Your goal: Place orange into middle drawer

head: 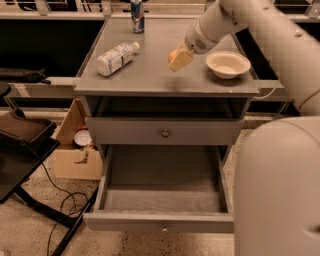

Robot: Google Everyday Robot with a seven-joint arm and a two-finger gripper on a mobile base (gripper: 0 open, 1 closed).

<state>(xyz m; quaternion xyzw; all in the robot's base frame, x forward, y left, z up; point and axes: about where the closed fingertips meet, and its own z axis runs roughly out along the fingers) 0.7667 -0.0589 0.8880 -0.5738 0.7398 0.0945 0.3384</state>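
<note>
The orange shows as a small orange patch between the cream fingers of my gripper. The gripper is shut on it and holds it just above the grey tabletop, left of the cream bowl. The middle drawer is pulled out wide open below, its grey inside empty and its small knob at the front. The gripper is above and behind the open drawer.
A plastic bottle lies on the tabletop's left side and a can stands at the back. The upper knobbed drawer is closed. A cardboard box, a black stand and cables sit on the floor at left. My white body fills the right.
</note>
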